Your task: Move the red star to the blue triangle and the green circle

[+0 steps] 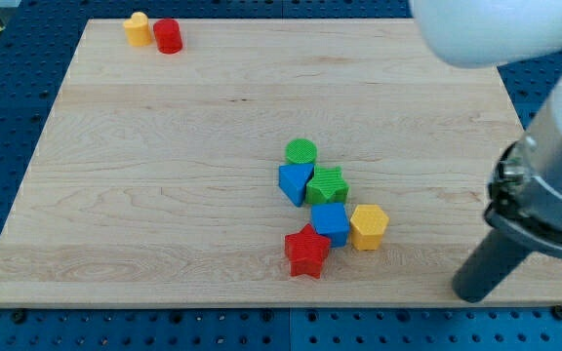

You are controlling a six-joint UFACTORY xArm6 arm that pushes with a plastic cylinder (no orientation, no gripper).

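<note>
Roughly, the task is looking unfinished. Red star (306,253) is lying in the lower middle of the frame, near the desk's (144,175) bottom edge. Blue triangle (294,181) and green circle (301,151) are sitting just above centre, touching each other, the circle at the triangle's upper side. Star is not reaching either one: a blue cube (331,222) is touching the star's upper right corner, and a green star-like block (328,184) is crowding in just right of the triangle, above the cube. A yellow block (369,226), shape looking hexagonal, is pressing against the cube's right side.

Judging what is left: star is needing a push up the frame and slightly left, past the cube, to settle against the triangle's lower side. The gap is short but not closed.

My tip (468,292) is standing at the lower right of the frame, on the desk, well apart from the star and to its right, slightly lower. Nothing is touching it. No pincer is fitted on this arm, so there is no clenched or released state to note; the rod is bearing on no block.

Far upper left: a yellow block (138,28) and a red cylinder (168,35) are resting side by side, away from the work.
</note>
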